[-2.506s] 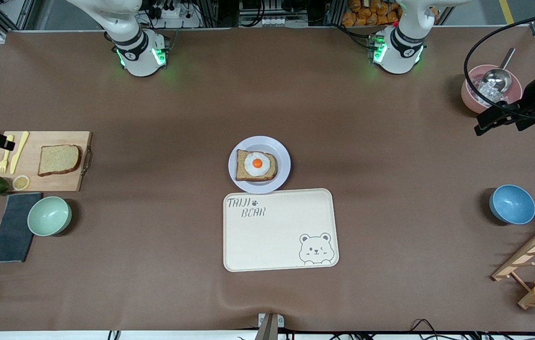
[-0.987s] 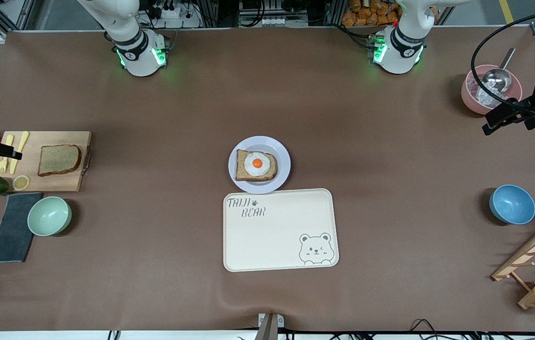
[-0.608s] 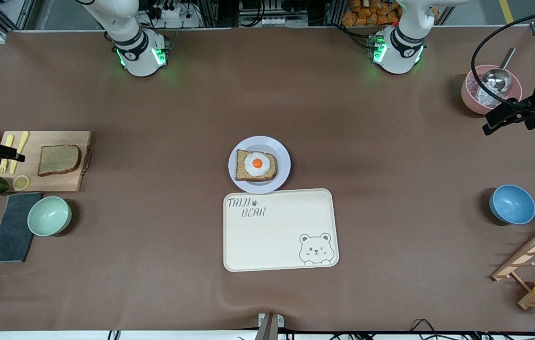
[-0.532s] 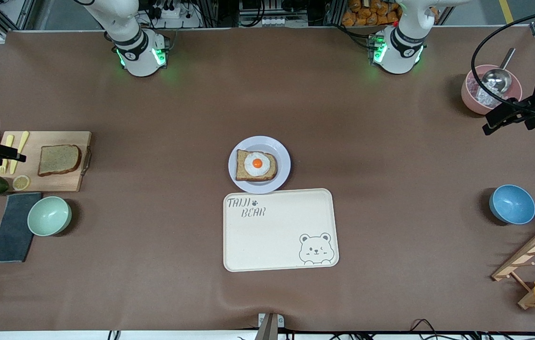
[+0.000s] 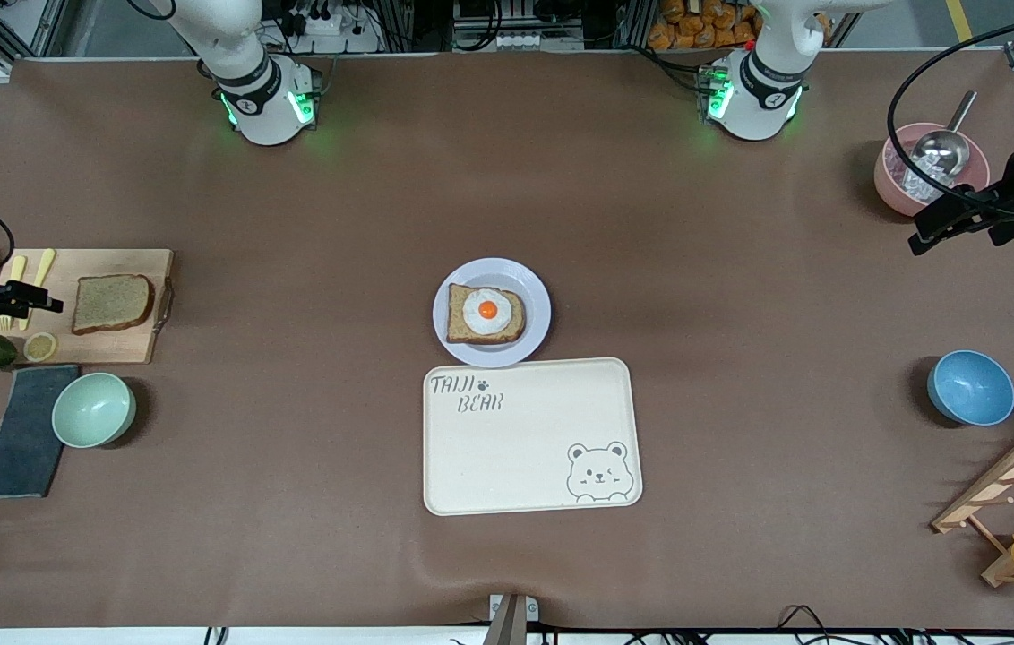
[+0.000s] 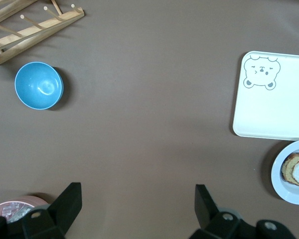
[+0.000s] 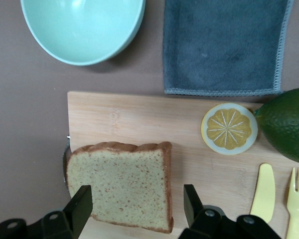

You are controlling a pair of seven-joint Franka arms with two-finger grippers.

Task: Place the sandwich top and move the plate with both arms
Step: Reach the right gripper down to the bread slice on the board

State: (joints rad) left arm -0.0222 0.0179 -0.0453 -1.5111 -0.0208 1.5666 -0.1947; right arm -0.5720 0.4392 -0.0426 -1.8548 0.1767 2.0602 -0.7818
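Near the middle of the counter [image 5: 740,555] lies the cream tray [image 5: 531,436], with the plate [image 5: 536,285] just beside its farther rim, carrying the egg-topped slice [image 5: 485,314]. Toward the right arm's end of the counter sits the cutting board [image 5: 113,345], and the sandwich top [image 5: 112,303] lies flat on it, near the handle end. The right pincer [image 5: 48,303] hangs over the board's outer end, above the yellow fork [image 7: 298,199] and knife [image 7: 261,191], fingers [image 7: 79,206] spread wide and holding nothing; in its wrist view the slice sits between them but reaches about as wide as the gap. There lies the risk, I'd say: a finger landing on the crust would crush or shove the bread, or clip the lemon slice [image 7: 229,129] beside it. The bread is soft, so a hard squeeze could fold it. The left pincer [image 6: 134,206] waits over the left arm's end of the counter near the pink bowl [image 5: 894,193], spread and empty, well apart from the plate
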